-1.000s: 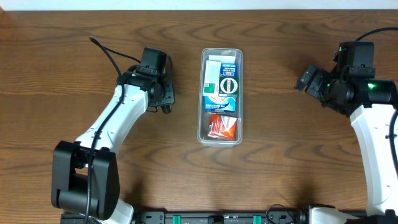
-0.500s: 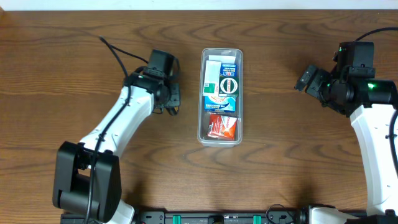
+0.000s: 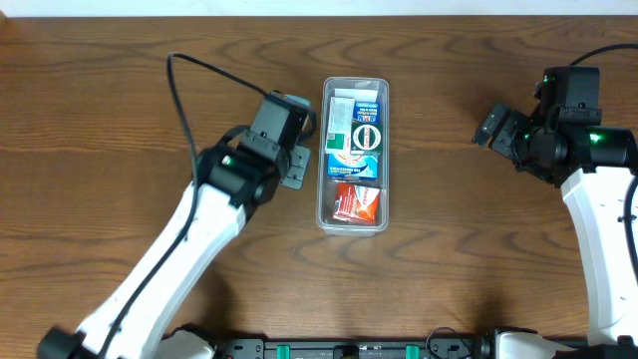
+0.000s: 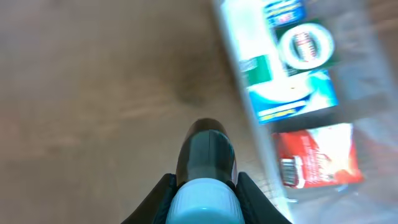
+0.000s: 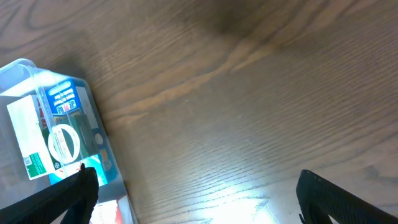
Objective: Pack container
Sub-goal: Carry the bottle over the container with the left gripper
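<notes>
The container [image 3: 322, 194], a long clear plastic tub, stands at the table's middle. It holds a white and green box [image 3: 342, 115], a round green-labelled item [image 3: 366, 135], a blue pack [image 3: 355, 163] and a red packet [image 3: 356, 202]. My left gripper [image 3: 292, 167] is just left of the tub's left wall. It is shut on a small dark bottle with a light blue cap [image 4: 206, 163]; the tub [image 4: 233, 56] lies to its right in the left wrist view. My right gripper [image 3: 492, 128] is open and empty, far right of the tub [image 5: 22, 67].
Bare brown wooden tabletop [image 3: 469, 229] lies all around the tub. The left arm's black cable [image 3: 179, 90] loops over the table at the back left. The table's far edge runs along the top of the overhead view.
My left arm has swung right, carrying its gripper from well left of the tub to right beside its left wall. The right arm has not moved.
</notes>
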Available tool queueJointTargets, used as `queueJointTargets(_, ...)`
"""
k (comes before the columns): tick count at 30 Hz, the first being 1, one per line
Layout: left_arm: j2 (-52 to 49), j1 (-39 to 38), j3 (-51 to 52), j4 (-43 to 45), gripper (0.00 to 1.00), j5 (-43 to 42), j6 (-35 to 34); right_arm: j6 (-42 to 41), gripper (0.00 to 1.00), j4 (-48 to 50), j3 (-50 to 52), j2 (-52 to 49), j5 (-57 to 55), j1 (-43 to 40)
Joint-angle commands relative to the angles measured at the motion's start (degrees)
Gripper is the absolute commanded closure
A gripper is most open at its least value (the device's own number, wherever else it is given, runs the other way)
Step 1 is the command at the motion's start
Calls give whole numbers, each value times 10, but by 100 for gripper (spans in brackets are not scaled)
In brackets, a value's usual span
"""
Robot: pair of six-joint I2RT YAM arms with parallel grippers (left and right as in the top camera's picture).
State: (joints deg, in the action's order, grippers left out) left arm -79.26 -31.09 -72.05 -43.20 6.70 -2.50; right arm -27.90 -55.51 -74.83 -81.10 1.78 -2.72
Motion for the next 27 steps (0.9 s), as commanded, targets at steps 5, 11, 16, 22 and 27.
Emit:
queueJointTargets(5, 45, -100, -17, 45, 74, 15, 161, -3, 1, 0, -1, 9, 2, -3)
queueJointTargets(11, 6, -155, -17, 88, 74, -23, 259, -3, 1, -1, -1, 9, 2, -3)
queueJointTargets(16, -62, -158, -17, 104, 75, -48, 292, -3, 1, 0, -1, 9, 2, -3)
queueJointTargets(22, -137, -158, -17, 130, 94, -49, 353, -3, 1, -1, -1, 9, 2, -3)
queueJointTargets(27, -170, -157, -17, 147, 94, -48, 405, -3, 1, -1, -1, 9, 2, -3)
